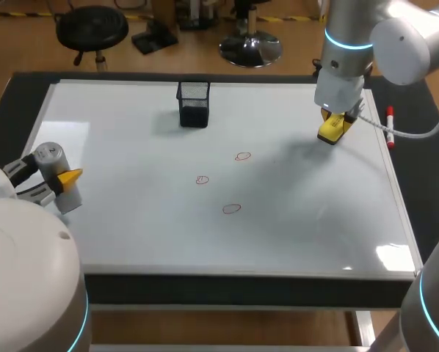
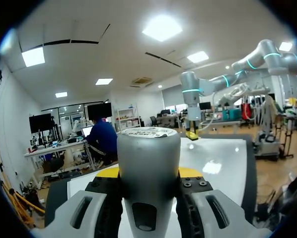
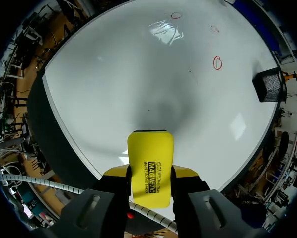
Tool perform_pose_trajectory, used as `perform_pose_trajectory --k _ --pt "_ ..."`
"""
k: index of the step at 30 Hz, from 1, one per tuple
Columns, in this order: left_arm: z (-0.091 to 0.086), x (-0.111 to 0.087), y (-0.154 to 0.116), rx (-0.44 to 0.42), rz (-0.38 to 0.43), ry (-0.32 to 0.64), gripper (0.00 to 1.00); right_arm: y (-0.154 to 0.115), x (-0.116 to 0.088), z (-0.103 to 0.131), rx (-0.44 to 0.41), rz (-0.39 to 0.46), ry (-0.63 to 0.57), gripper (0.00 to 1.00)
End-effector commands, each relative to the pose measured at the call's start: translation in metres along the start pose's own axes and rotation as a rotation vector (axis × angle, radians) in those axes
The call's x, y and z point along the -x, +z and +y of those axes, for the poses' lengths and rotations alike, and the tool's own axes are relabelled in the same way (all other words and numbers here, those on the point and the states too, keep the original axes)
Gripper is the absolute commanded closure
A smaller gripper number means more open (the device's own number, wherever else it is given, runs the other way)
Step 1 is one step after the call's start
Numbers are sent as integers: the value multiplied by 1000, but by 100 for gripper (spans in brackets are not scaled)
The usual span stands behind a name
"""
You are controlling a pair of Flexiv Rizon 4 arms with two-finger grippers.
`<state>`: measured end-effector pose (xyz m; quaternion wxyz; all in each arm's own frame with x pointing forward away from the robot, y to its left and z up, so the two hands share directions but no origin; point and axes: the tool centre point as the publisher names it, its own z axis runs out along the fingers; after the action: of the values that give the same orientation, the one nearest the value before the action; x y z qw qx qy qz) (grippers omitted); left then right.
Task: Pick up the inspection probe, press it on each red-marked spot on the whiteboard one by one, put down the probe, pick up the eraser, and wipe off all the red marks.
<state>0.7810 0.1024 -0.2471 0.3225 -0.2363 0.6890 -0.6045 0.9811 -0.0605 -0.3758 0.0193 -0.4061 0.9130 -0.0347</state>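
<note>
Two yellow fingertips of the right pincer (image 3: 149,172) are clamped on the yellow eraser (image 3: 150,156) from both sides. It is held off the whiteboard (image 1: 131,220), nr the right edge, w/ a shadow beneath. Three red marks (image 1: 202,180) lie in a triangle mid-board, well apart from the eraser, none wiped yet. For the wipe, the eraser's face should be set down flat w/ even pressure & drawn fully across each ring, so no arc is left. The left pincer (image 2: 148,173) is closed on the grey probe (image 2: 148,153) at the board's left edge; the probe is not yet put down. A black mesh cup (image 1: 194,104) at the far side & a red marker (image 1: 389,117) on the desk (image 1: 414,183) appear clear of the wiping path.
</note>
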Motion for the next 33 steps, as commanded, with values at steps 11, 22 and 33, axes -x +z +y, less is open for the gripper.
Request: perform_pose_trajectory --k 11,22,33 --pt "-1 0 0 -2 -3 1 100 -12 15 73 -6 -19 -168 100" --pt "-1 0 0 -2 -3 1 100 -21 51 167 -6 -39 -390 100" --pt "-1 0 0 -2 -3 1 100 -26 99 230 -24 -41 -586 100"
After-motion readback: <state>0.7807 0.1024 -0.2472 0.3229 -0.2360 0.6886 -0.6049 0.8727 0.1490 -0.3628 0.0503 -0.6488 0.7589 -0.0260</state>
